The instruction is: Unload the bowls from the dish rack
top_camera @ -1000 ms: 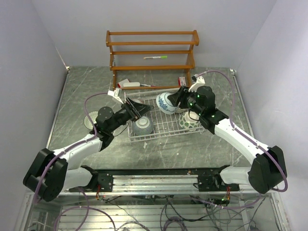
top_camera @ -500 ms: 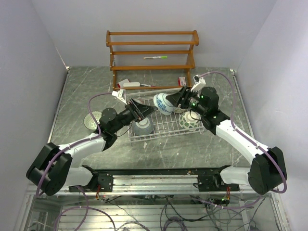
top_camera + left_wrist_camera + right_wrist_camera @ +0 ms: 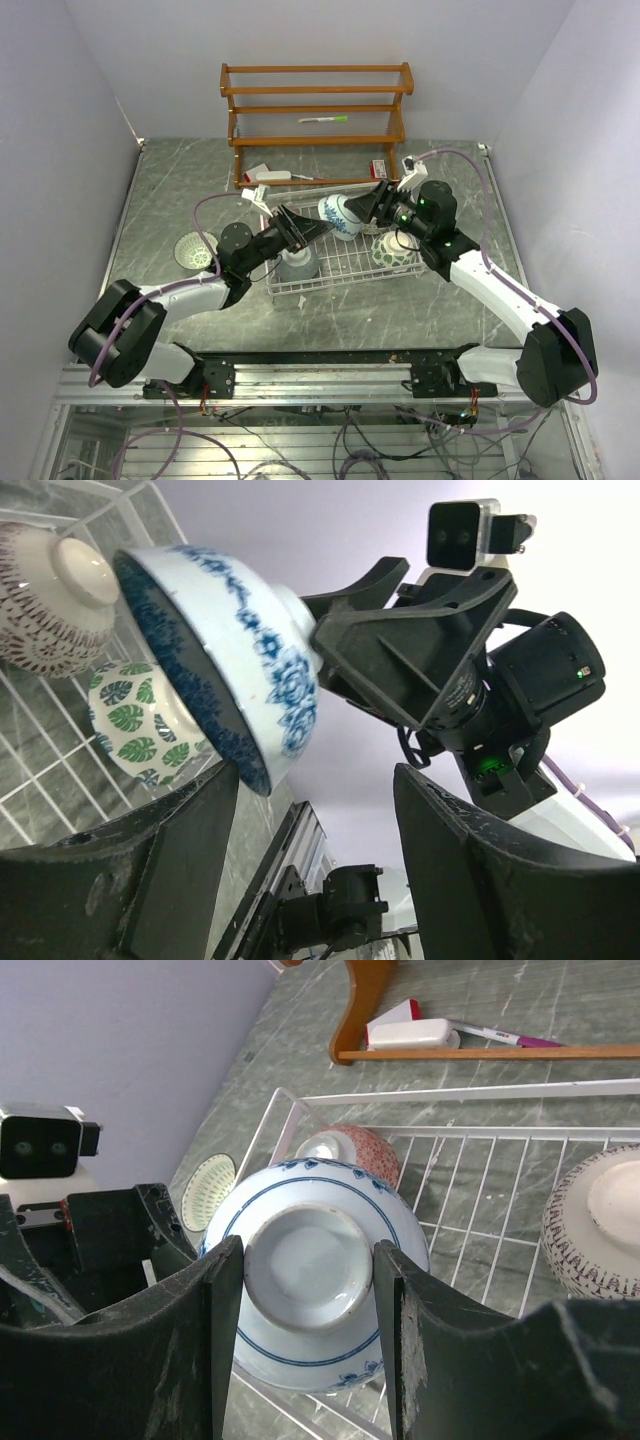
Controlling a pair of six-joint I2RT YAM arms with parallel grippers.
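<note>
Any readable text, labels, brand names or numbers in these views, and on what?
None can be read.
The red-and-white packet by the wooden shelf shows no legible print.
The marking on the right arm's wrist motor is too small and blurred.
The blue-and-white bowl carries only pattern.

Overhead, opposed wrist views (close) share one bowl [image 3: 300, 1270].

Blue-floral white bowl [image 3: 250, 670]; green-leaf white bowl [image 3: 140, 735]; maroon-speckled cream bowl [image 3: 45, 610]; white wire rack [image 3: 345, 262]; brown shelf [image 3: 315, 93].
</note>
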